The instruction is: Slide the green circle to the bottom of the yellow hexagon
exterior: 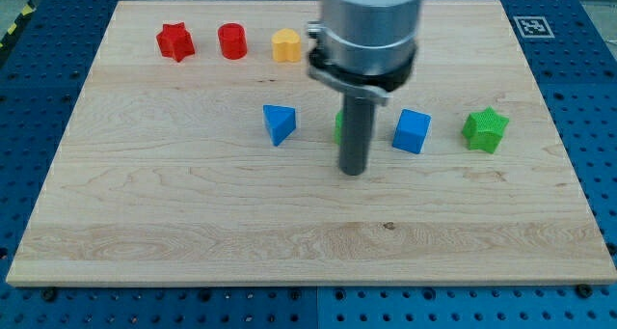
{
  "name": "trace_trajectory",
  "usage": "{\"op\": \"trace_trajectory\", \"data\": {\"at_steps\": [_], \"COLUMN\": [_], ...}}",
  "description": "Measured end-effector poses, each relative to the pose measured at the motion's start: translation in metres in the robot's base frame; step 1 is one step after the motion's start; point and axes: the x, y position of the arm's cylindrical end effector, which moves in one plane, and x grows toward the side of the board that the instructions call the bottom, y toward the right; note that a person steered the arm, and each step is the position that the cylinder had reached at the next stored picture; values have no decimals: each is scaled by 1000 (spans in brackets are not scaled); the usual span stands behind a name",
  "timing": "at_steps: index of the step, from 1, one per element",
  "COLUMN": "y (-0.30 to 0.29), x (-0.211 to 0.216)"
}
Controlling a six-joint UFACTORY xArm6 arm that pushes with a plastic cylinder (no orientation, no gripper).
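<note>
Where counted, two blue blocks (280, 123), two red (175, 41)

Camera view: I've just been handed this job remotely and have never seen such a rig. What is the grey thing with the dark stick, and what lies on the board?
There is only this one camera picture, looking down at a pale wooden board on a blue perforated table. The grey cylinder at the view's top is the end of the robot arm; it has no claw and holds nothing. The dark rod under it ends in my tip, which pushes blocks by sliding.

Along the top lie a red star block, a red cylinder block and the yellow hexagon block. In the middle row lie a blue triangular block, a blue cube and a green star block. A green sliver beside the rod, mostly hidden, is probably the green circle.
</note>
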Motion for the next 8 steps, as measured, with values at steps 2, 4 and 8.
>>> {"op": "trace_trajectory", "data": {"at_steps": [2,4,8], "y": [-4,-11,-11], "x": [-4,-19,-78]}}
